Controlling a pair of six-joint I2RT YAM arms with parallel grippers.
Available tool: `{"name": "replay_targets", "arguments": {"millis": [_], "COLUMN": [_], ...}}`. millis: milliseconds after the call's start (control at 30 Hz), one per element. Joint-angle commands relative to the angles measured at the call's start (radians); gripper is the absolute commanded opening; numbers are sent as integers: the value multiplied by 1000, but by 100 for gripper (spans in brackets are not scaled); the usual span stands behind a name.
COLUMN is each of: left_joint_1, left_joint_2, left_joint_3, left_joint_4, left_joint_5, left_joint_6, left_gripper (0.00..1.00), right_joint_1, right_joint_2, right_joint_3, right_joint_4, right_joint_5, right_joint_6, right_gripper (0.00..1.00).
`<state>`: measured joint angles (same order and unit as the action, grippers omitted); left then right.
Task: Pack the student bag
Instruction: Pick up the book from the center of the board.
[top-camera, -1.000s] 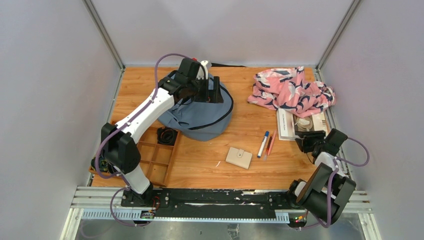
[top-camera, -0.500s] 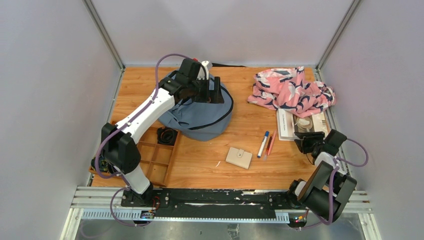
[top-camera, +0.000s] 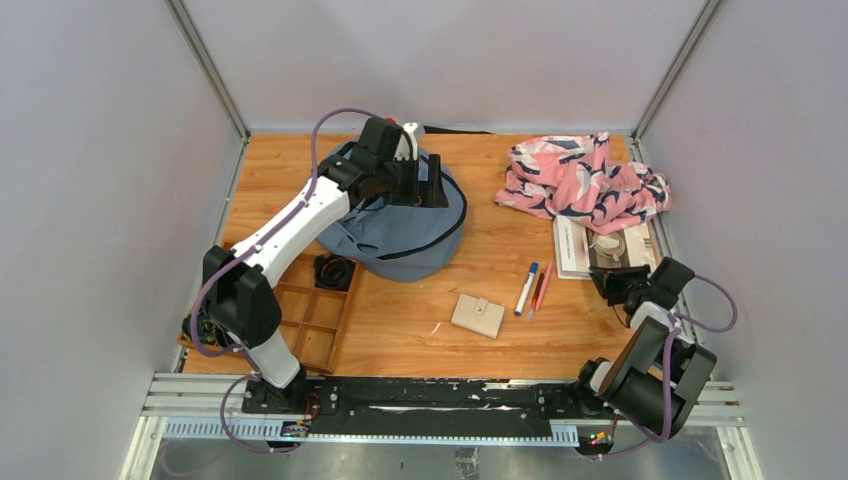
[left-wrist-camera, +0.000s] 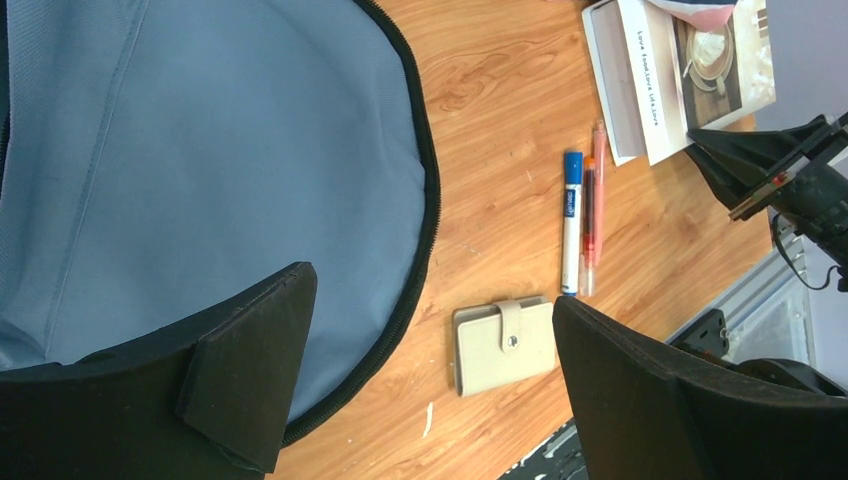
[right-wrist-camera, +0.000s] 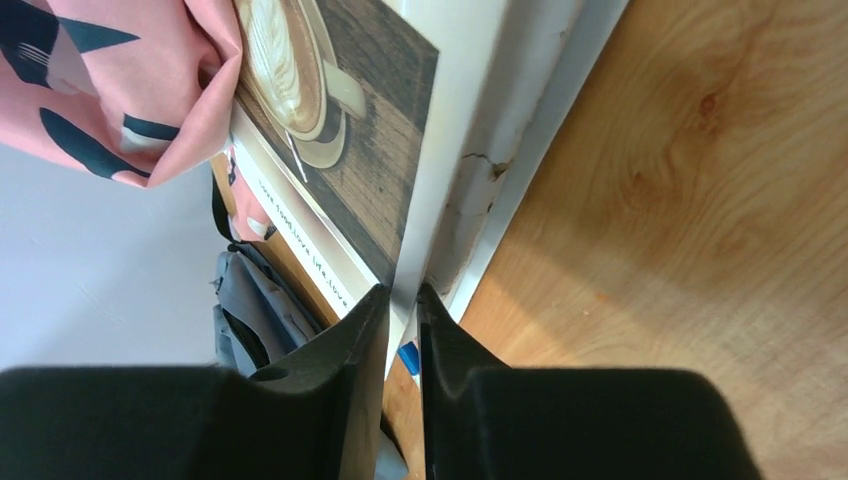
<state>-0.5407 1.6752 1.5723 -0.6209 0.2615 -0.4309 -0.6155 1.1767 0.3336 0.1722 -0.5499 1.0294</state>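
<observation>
one change: right claw (right-wrist-camera: 402, 292) has closed on the book's (right-wrist-camera: 340, 120) edge, lower right; left claw (left-wrist-camera: 432, 290) gapes empty over the bag (left-wrist-camera: 230, 170); the book looks ready to lift.

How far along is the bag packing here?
Done: nothing visibly in the bag. In hand: right gripper pinches the book edge; left gripper hangs open over the bag. Left: book, wallet, pens and cloth all lie on the table.
</observation>
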Motion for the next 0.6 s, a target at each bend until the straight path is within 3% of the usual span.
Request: {"name": "replay_targets", "arguments": {"millis": [0, 67, 100, 333, 567], "left_joint_1": [-11, -11, -11, -35, -60], "left_joint_2": [-21, -24, -24, -5, 28], "left_joint_3": [-14, -15, -15, -6, 1], "left_joint_4": [31, 31, 31, 32, 98], "left_joint_5": [10, 9, 8, 26, 120], "left_joint_6": [-3, -3, -3, -17, -63], "left_gripper": [97, 97, 97, 97, 97], "right_joint_1": [-13, -13, -13, -14, -13], "right_joint_2": [-2, -2, -2, -64, -307], "right_joint_3": [48, 52, 52, 37, 47], "right_joint_4": [12, 5, 3, -38, -205], "right_joint_5": [5, 3, 1, -66, -133], "right_joint_6": [-12, -15, -13, 8, 19], "right_gripper": [15, 2, 0, 0, 0]}}
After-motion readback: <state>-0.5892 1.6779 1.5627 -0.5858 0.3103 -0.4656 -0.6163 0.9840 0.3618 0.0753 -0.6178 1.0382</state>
